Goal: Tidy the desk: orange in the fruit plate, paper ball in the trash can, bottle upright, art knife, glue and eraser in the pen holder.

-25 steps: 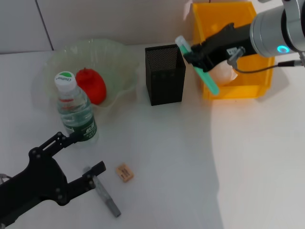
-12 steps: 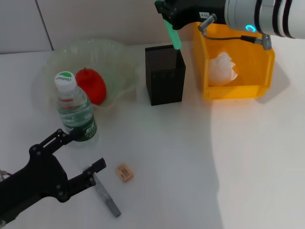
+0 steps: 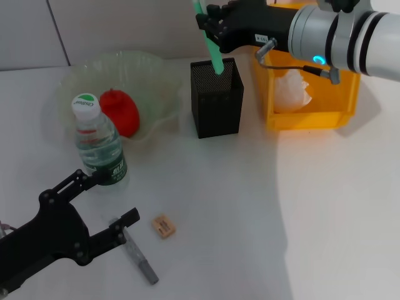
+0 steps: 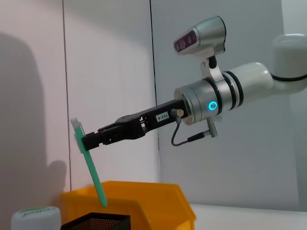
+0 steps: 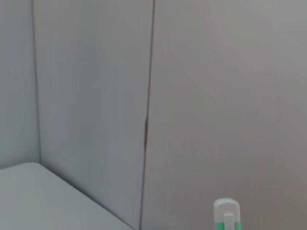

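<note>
Two arms are showing, and the right gripper (image 3: 211, 25) is doing the work: its fingers are clamping the top of a slim green glue stick (image 3: 212, 47). The stick's long axis is tilting slightly, with its lower end pointing at 6 o'clock, just above the mouth of the square black mesh pen holder (image 3: 216, 99). The left gripper (image 3: 128, 228) is waiting with fingers apart, beside the grey art knife (image 3: 139, 257) and the small tan eraser (image 3: 163, 225).

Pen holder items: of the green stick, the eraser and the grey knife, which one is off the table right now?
The green stick, gripped by the right claw, hangs over the pen holder. The eraser and grey knife lie flat by the left claw.
</note>
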You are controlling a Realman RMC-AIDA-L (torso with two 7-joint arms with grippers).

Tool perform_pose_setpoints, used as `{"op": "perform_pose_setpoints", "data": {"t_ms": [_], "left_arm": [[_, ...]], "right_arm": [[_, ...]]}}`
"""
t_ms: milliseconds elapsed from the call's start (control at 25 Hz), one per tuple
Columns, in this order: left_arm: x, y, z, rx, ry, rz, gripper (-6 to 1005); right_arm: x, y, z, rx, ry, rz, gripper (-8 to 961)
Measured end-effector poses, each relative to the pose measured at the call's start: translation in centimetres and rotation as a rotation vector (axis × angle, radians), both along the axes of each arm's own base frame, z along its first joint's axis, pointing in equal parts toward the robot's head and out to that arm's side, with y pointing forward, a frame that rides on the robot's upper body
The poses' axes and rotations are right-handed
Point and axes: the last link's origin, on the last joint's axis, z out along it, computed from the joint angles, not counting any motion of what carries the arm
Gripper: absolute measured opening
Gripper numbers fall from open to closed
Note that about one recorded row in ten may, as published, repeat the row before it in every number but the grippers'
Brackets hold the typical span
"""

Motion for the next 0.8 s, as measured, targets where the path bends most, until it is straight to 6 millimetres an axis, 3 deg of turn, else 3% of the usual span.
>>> {"op": "perform_pose_setpoints", "data": {"t_ms": [800], "left_arm": [[0.0,-0.1,0.0,-0.005,-0.002,-0.002,806]], "right_arm": [[1.8,0.7,-1.7,0.015,-0.018,0.042,285]]}}
